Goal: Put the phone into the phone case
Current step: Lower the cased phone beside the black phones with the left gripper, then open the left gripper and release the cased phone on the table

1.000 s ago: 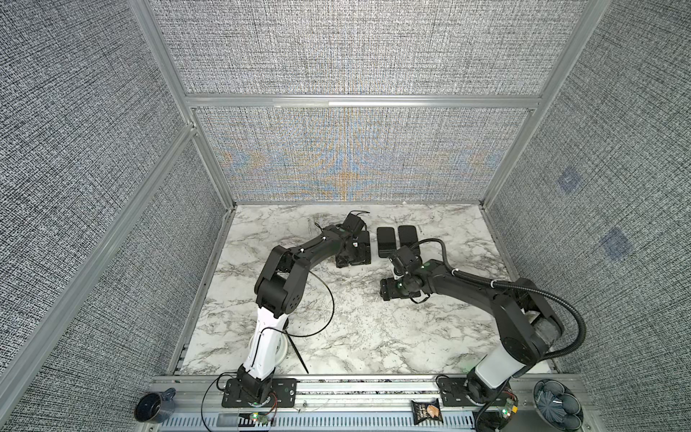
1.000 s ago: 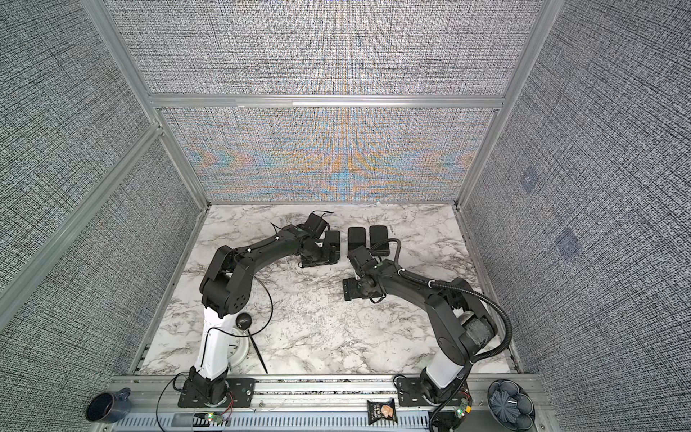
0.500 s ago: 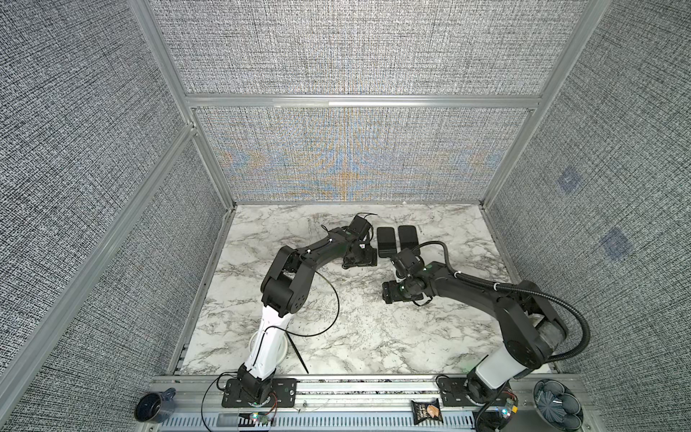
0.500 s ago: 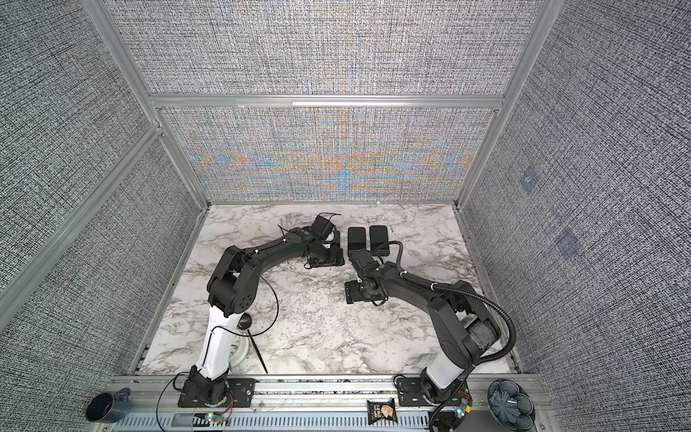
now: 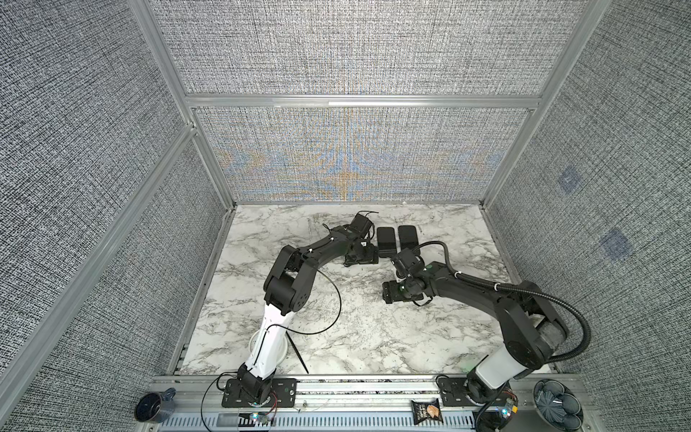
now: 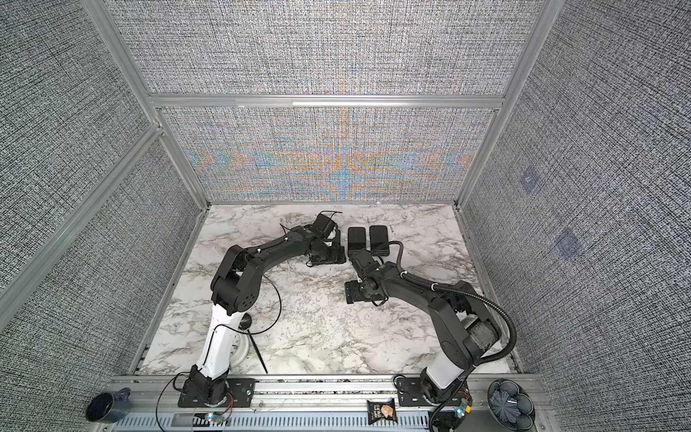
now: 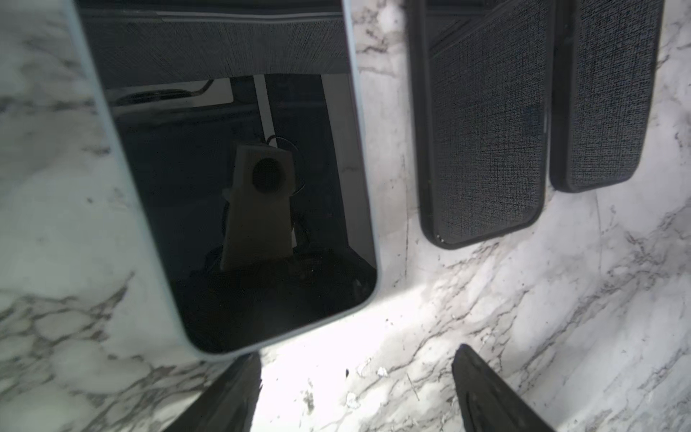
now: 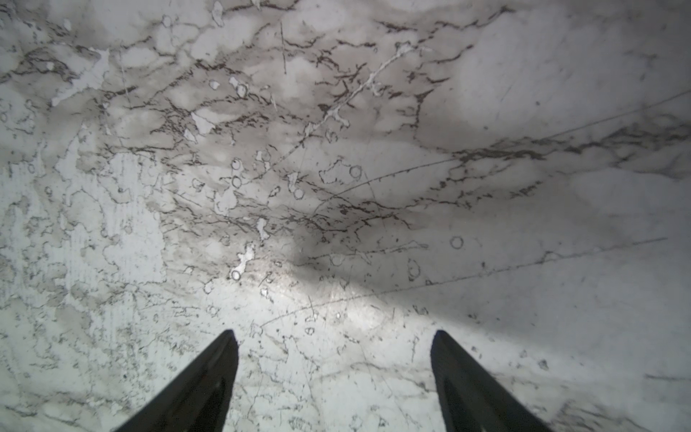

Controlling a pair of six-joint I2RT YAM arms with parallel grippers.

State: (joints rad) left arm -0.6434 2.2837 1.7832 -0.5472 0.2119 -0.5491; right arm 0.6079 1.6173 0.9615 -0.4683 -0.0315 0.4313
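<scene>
The phone (image 7: 239,194), with a black glossy screen and a pale rim, lies flat on the marble in the left wrist view. My left gripper (image 7: 358,351) is open just off its near corner, and one fingertip (image 7: 246,377) sits right at that corner. Beside the phone lies a black phone case (image 7: 482,123) with a raised rim, and a second black slab (image 7: 605,93) lies next to it. Both top views show these two (image 5: 386,241) (image 5: 408,236), with the left gripper (image 5: 361,258) just left of them and hiding the phone. My right gripper (image 8: 334,333) (image 5: 390,295) hangs open over bare marble.
Fabric walls close in the marble table (image 5: 374,336) at the back and both sides. A black stick (image 5: 299,355) and a white disc (image 5: 258,342) lie near the left arm's base. On the front rail are a mug (image 5: 151,407), a snack packet (image 5: 426,411) and a dark bowl (image 5: 557,406).
My left gripper has shifted a little to the right, toward the two black slabs. The right arm has hardly moved.
</scene>
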